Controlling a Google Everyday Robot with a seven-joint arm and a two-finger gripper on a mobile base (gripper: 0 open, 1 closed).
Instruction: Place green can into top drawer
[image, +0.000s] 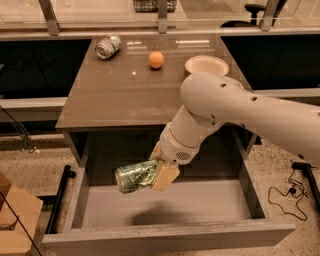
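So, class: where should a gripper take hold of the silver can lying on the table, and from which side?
Across the round middle of the silver can, from above: it lies on its side. The gripper is over the drawer, shut on the green can.

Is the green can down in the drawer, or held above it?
Held above it. The hand grips the can, lying sideways, over the open drawer; its shadow shows on the drawer floor below.

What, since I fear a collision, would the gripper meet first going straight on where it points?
The gripper, shut on the green can, points down and left; it would likely first meet the grey floor of the top drawer, near its left wall, though depth is unclear.
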